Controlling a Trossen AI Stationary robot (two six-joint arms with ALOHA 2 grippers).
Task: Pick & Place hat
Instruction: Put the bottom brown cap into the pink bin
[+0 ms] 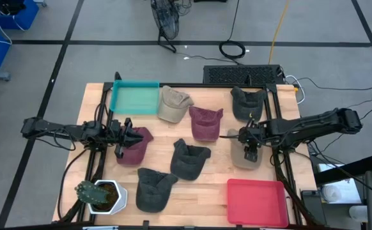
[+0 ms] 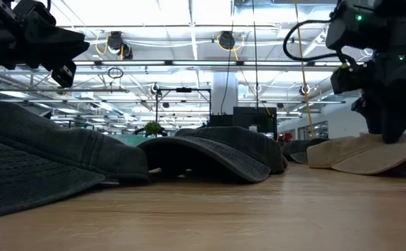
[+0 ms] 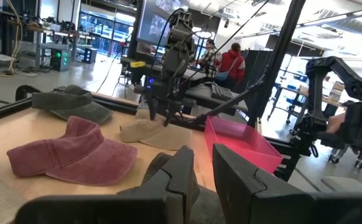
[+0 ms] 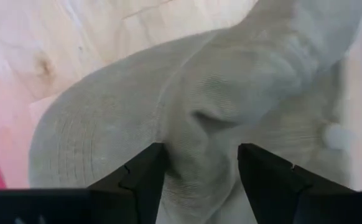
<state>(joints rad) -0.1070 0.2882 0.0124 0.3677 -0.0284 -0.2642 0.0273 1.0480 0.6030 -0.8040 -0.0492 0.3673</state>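
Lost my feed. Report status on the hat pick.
Right tool open, straddling the beige hat. Left tool over the maroon hat. Red tray beside the beige hat, nothing between.

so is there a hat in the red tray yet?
No, the shallow red plastic tray at the table's near right corner shows only its bare floor in the high view; every hat lies on the wood.

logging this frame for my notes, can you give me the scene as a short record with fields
surface: wooden table
right gripper: down on the beige cloth cap, fingers open astride a fold of its crown
left gripper: over the maroon cloth cap at the table's left side, fingers a narrow gap apart, no grip visible
trays: teal tray at the far left, red tray at the near right, both without caps
other caps: spread across the middle of the table
corner: potted plant, near left
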